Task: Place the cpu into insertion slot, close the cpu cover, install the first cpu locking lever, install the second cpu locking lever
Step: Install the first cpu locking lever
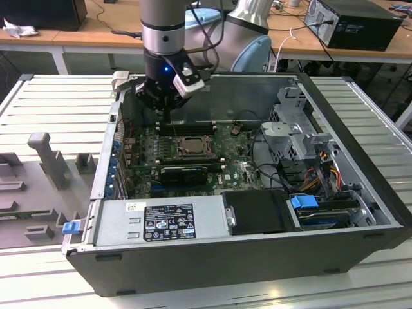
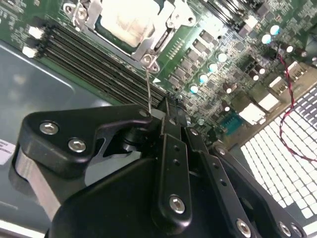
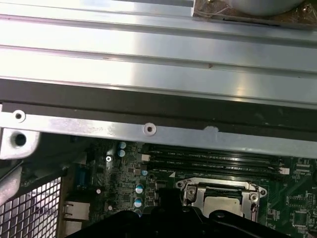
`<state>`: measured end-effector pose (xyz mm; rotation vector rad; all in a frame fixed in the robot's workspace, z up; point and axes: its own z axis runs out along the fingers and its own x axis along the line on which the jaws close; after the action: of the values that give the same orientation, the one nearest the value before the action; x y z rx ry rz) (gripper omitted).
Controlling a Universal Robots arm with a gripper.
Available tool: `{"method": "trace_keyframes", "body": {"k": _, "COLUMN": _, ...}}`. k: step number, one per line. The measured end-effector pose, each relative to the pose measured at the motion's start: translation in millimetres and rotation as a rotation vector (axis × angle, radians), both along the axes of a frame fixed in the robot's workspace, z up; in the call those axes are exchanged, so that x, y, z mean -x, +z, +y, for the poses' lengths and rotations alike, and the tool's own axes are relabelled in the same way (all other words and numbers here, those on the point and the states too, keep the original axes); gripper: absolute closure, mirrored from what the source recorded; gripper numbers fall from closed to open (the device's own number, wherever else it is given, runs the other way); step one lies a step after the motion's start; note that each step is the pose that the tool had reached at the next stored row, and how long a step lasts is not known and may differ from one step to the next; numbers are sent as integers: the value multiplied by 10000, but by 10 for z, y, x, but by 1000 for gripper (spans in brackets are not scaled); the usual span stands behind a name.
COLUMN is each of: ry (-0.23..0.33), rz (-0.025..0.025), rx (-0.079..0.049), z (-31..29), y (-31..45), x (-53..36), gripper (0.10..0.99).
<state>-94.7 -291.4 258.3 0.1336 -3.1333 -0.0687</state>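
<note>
1. The gripper [image 2: 166,113] is pressing its fingers [image 2: 173,144] together, with the tips meeting the free end of a thin wire lever [image 2: 148,87]. Whether they are pinching it or only touching it, I cannot tell.
2. The lever is running lengthwise from the tips, over the memory slots [image 2: 99,64], to the socket corner.
3. Beyond it, the cpu [image 2: 124,20] is sitting in the slot [image 1: 172,143] under the lowered cover [image 2: 153,39].
4. The case wall [image 1: 257,93] is standing near the gripper.

**Colours: green board, silver socket**

Cpu [image 2: 124,20] pale silver-grey; cpu cover [image 2: 146,45] shiny silver. Mobo [image 2: 12,22] green w/ teal-topped caps [image 2: 204,78]; memory slots [image 2: 94,59] black. Gripper [image 2: 171,111] matte black. Case [image 1: 257,264] dark grey; vent panel [image 2: 282,148] = square-hole grid. Table [image 1: 58,109] pale grey, ribbed stripes. Latch [image 1: 69,226] bright blue. Twisted wire [image 2: 287,74] red & black.
</note>
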Motion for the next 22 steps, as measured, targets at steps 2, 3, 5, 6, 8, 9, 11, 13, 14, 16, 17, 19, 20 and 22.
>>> {"method": "trace_keyframes", "body": {"k": 2, "ry": -1, "rz": -2, "rx": -2, "z": 0, "y": -1, "x": -22, "gripper": 980}}
{"method": "trace_keyframes", "body": {"k": 3, "ry": -1, "rz": -2, "rx": -1, "z": 0, "y": -1, "x": -38, "gripper": 980}}
{"method": "trace_keyframes", "body": {"k": 5, "ry": -1, "rz": 0, "rx": -1, "z": 0, "y": -2, "x": -84, "gripper": 980}}
{"method": "trace_keyframes", "body": {"k": 6, "ry": -2, "rz": 0, "rx": 0, "z": 0, "y": -2, "x": -110, "gripper": 980}}
{"method": "trace_keyframes", "body": {"k": 8, "ry": -3, "rz": 16, "rx": 1, "z": -1, "y": -12, "x": -268, "gripper": 980}}
{"method": "trace_keyframes", "body": {"k": 9, "ry": 0, "rz": 19, "rx": -3, "z": 0, "y": -19, "x": -317, "gripper": 980}}
{"method": "trace_keyframes", "body": {"k": 11, "ry": 0, "rz": 20, "rx": -139, "z": -1, "y": -27, "x": -384, "gripper": 980}}
{"method": "trace_keyframes", "body": {"k": 13, "ry": -1, "rz": 20, "rx": -395, "z": -1, "y": -29, "x": -408, "gripper": 980}}
{"method": "trace_keyframes", "body": {"k": 14, "ry": -1, "rz": 20, "rx": -500, "z": -2, "y": -31, "x": -408, "gripper": 980}}
{"method": "trace_keyframes", "body": {"k": 16, "ry": 43, "rz": 18, "rx": -569, "z": -4, "y": -75, "x": -411, "gripper": 980}}
{"method": "trace_keyframes", "body": {"k": 17, "ry": 111, "rz": 20, "rx": -567, "z": -4, "y": -91, "x": -416, "gripper": 980}}
{"method": "trace_keyframes", "body": {"k": 19, "ry": 338, "rz": 27, "rx": -545, "z": -4, "y": -115, "x": -426, "gripper": 980}}
{"method": "trace_keyframes", "body": {"k": 20, "ry": 431, "rz": 29, "rx": -539, "z": -4, "y": -127, "x": -433, "gripper": 980}}
{"method": "trace_keyframes", "body": {"k": 22, "ry": 483, "rz": 32, "rx": -538, "z": -3, "y": -146, "x": -477, "gripper": 980}}
